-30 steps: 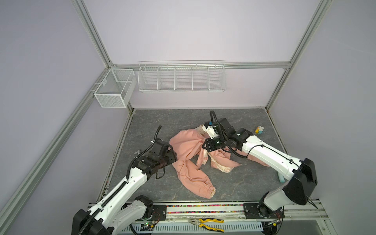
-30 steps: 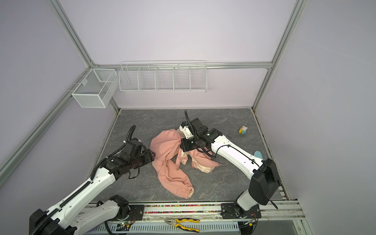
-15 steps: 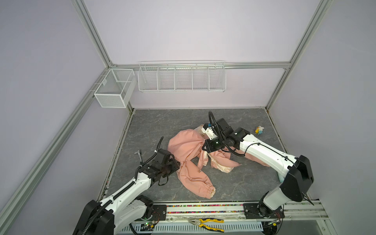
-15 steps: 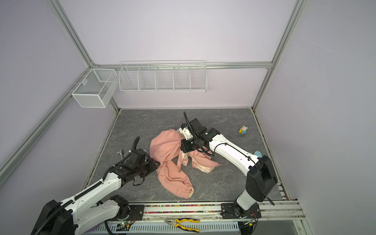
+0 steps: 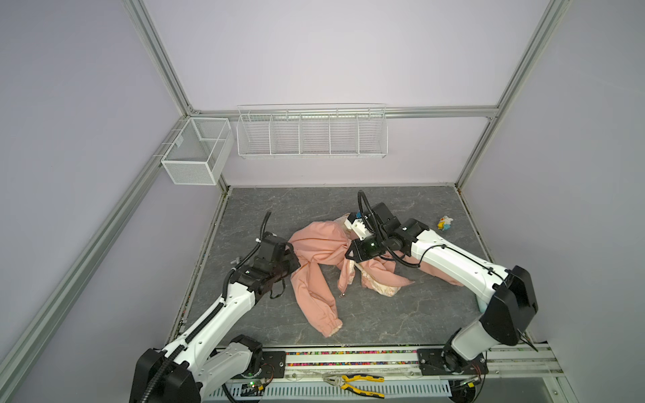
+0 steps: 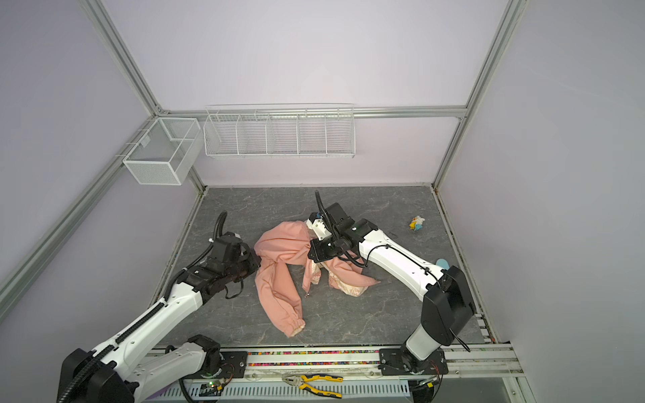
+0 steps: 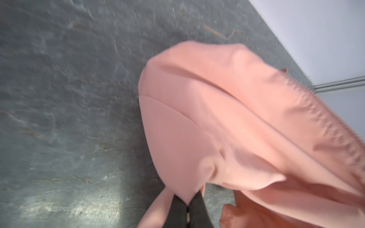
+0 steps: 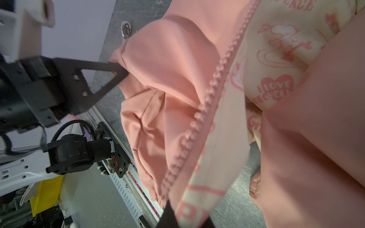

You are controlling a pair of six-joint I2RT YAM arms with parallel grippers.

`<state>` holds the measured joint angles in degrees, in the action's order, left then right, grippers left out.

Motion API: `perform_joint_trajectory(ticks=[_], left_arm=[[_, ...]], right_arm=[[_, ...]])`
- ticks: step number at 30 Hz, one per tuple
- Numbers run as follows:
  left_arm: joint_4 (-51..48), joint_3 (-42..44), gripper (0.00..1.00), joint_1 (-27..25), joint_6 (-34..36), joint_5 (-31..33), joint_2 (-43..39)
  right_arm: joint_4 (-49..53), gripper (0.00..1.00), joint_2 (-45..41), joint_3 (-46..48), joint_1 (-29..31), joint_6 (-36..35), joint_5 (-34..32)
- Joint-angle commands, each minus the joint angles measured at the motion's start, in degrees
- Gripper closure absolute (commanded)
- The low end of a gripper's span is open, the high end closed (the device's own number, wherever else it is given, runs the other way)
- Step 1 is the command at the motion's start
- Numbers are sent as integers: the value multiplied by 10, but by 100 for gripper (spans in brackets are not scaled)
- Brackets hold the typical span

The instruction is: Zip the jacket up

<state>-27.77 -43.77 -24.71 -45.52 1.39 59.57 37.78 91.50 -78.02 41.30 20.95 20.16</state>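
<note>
Jacket (image 5: pixel 316 249) unzipped, crumpled mid-worktop (image 5: pixel 279 209), one sleeve (image 5: pixel 314 300) trailing toward the front rail (image 5: pixel 349 353), cream lining (image 8: pixel 276 65) showing. Left hand (image 7: pixel 187 209) pinched shut on a fold at its left edge; right hand (image 8: pixel 187 219) clamped on the zipper (image 8: pixel 215 79) edge, holding that flap above the worktop. Small toy (image 5: pixel 445 222) sits well apart near the far right corner.

robot lab cell: aluminium frame (image 5: pixel 436 112), blank lilac walls (image 5: pixel 331 52), wire baskets (image 5: pixel 311 139)
</note>
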Motion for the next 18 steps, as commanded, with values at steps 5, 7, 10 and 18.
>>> perform_joint_trajectory(ticks=[5,7,10,18], left_arm=[[-101,-160,100,33,143,97,49],[-106,-200,100,33,169,110,77],[-109,-251,100,33,197,122,125],[-90,-280,100,33,214,131,210]], right_arm=[[-10,92,-11,7,-5,-12,51],[-15,93,-11,7,-7,-11,63],[-29,92,-10,12,-9,-4,98],[-55,92,43,36,-30,26,112]])
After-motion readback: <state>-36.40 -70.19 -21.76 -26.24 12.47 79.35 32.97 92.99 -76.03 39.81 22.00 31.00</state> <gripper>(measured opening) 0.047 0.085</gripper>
